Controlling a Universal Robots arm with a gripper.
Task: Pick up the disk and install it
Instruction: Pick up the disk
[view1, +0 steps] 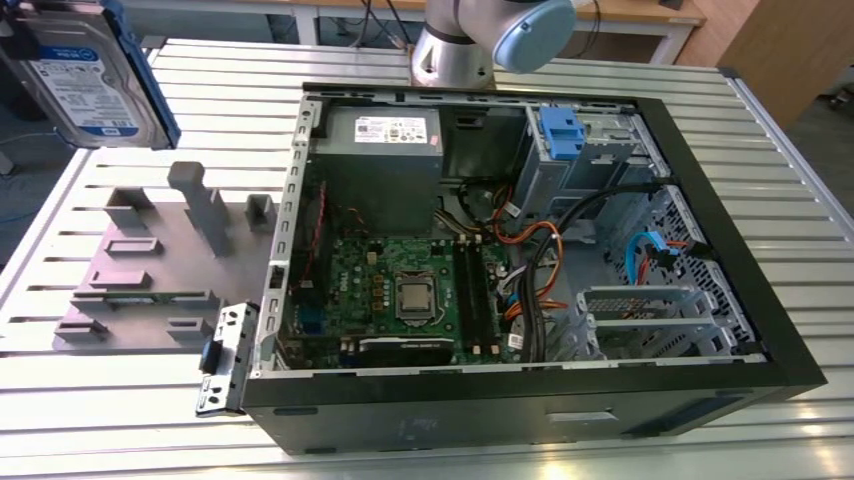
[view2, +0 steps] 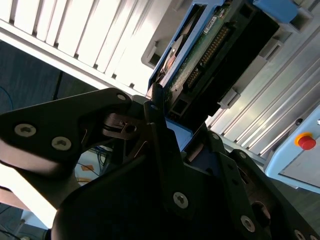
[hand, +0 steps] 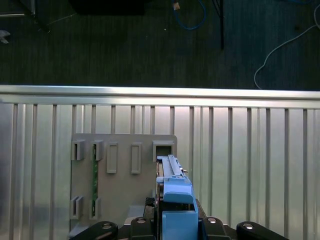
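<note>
My gripper (view2: 180, 125) is pinching the disk (view1: 87, 70), with its jaws pressed against the drive's two flat sides. In the second wrist view, one black finger (view2: 156, 120) lies along the disk's edge. That edge shows a green circuit board, a row of connector pins and the blue carrier bracket.

In the exterior view, the disk is in the air at the far upper left. It stands on edge, with its white-and-blue label facing the camera and the blue bracket down its side. It is above the slatted metal table (view1: 160, 400) and touches nothing on it. It is well apart from the open computer case (view1: 534, 400).

In the first wrist view, I look down past the disk, which appears edge-on with its blue bracket nearest the camera. Below it lies a grey fixture (hand: 120, 175) with several rectangular slots. The disk's far end lines up with the slot at the fixture's corner. Beyond the table's edge is a dark floor (hand: 100, 45) with loose cables (hand: 190, 15).

The case lies on its side with the panel off. Inside are a grey power supply (view1: 380, 150), a green motherboard (view1: 400, 290) and a metal drive cage (view1: 601, 150) carrying a blue latch (view1: 561, 135). The grey fixture sits just beside the case, on the exterior view's left. My arm's base (view1: 467, 40) stands behind the case.
</note>
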